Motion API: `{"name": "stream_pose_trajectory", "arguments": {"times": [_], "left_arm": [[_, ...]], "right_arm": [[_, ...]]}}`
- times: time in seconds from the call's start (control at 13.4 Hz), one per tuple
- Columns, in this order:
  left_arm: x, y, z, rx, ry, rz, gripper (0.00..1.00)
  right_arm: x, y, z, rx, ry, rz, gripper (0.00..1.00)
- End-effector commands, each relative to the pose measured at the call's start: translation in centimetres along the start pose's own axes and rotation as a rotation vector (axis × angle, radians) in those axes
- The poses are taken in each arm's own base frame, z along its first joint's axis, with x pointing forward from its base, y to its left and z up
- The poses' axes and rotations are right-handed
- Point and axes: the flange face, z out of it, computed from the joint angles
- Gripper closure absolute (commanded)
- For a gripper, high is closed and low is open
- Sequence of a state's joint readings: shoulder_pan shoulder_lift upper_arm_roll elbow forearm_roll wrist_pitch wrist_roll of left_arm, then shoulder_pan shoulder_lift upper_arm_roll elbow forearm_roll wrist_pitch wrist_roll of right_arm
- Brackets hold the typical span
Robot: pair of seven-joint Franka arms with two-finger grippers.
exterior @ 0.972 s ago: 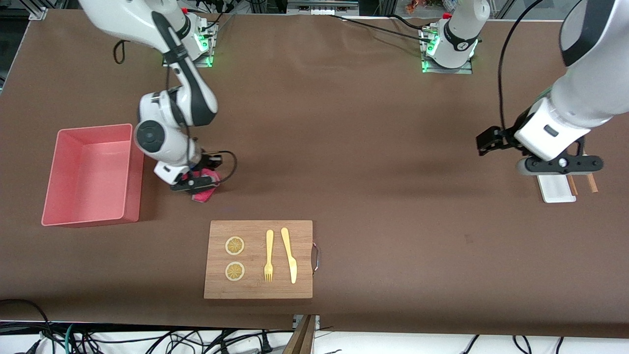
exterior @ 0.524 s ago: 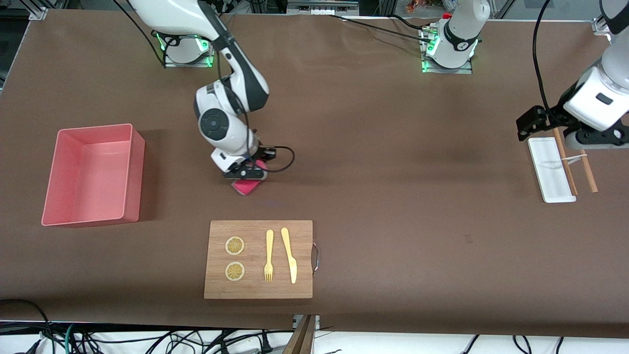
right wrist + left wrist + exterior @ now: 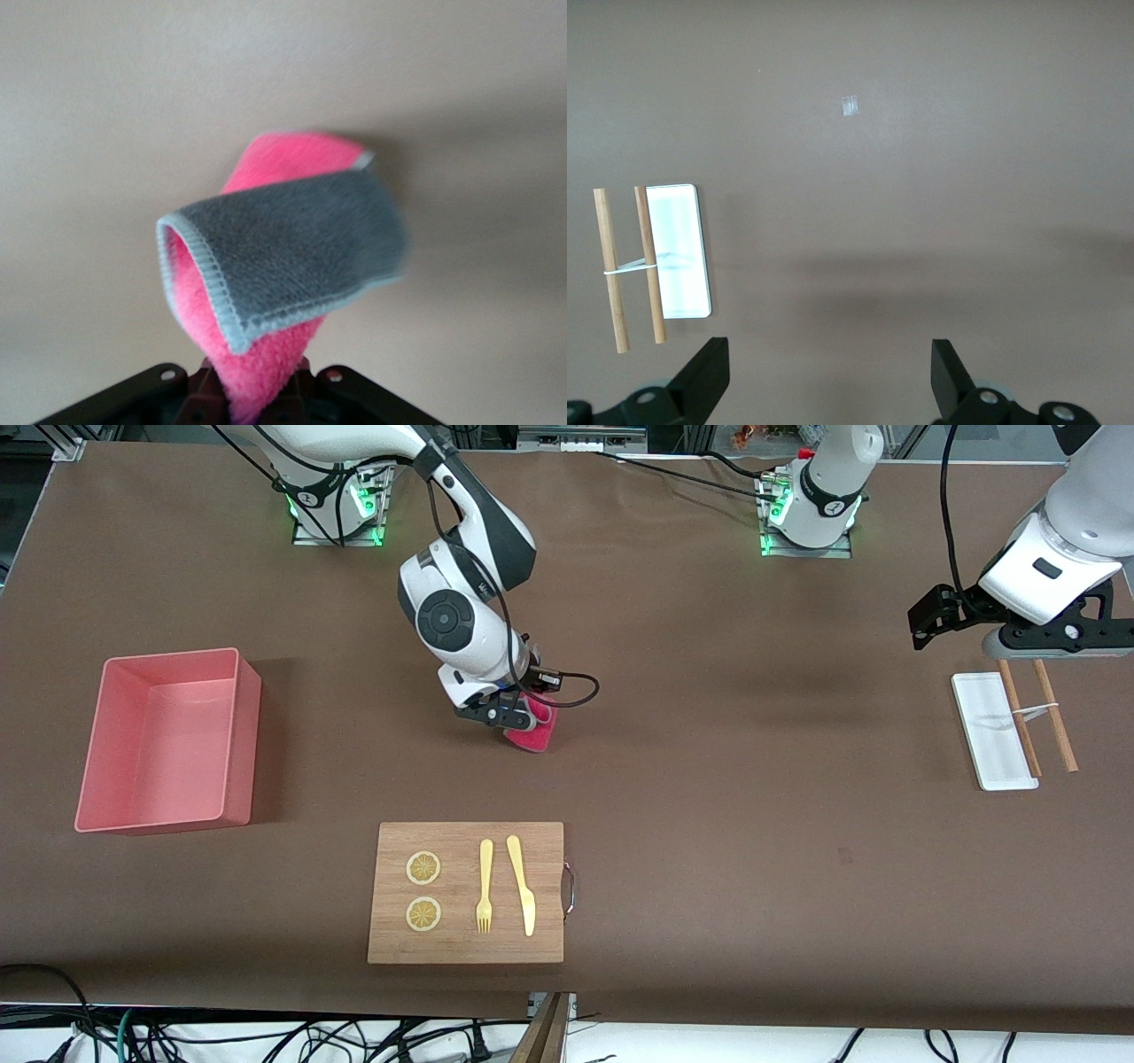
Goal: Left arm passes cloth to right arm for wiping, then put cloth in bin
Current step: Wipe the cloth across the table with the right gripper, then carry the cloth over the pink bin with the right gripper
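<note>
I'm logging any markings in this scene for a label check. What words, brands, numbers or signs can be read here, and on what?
No text can be read in any view.
Round marks on the arm bases: too small to read.
Cloth, bin, wooden board, white tray: no print shows.
Right gripper, shut on the cloth, and open left gripper: no lettering shows.

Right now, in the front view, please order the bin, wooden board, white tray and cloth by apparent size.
1. Bin and wooden board: look alike, not ranked.
2. White tray.
3. Cloth, partly hidden.
</note>
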State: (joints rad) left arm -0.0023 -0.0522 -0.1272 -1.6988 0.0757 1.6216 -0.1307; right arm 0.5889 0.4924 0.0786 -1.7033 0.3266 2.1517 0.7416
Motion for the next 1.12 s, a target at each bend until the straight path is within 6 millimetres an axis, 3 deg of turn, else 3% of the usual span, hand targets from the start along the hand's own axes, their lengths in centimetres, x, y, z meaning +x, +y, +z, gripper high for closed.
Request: {"name": "stream_pose_trajectory", "arguments": {"times": [0.0,0.15,0.37,0.6,0.82,1.05], "left_arm": [[-0.3,0.0,-0.2,-0.034,0.007,0.008,0.00],[-0.3,0.1,-0.2,-0.043,0.005,0.006,0.00],[-0.4,0.1,-0.3,-0.045,0.005,0.006,0.00],[-0.5,0.2,-0.1,-0.045,-0.001,0.006,0.00],[-0.5,0.2,-0.2,-0.045,-0.001,0.008,0.00],[-0.5,0.2,-0.2,-0.045,-0.001,0.008,0.00]], "right_arm": [[4.5,5.8,-2.3,-0.012,-0.086,0.018,1.00],[8.1,12.9,-2.5,-0.014,-0.120,-0.023,1.00],[11.6,21.8,-2.1,-0.002,-0.152,-0.132,1.00],[14.7,30.0,-4.3,-0.035,-0.130,-0.306,1.00],[15.9,34.8,-8.1,-0.131,-0.101,-0.408,1.00],[14.8,36.3,-12.2,-0.157,-0.121,-0.474,1.00]]}}
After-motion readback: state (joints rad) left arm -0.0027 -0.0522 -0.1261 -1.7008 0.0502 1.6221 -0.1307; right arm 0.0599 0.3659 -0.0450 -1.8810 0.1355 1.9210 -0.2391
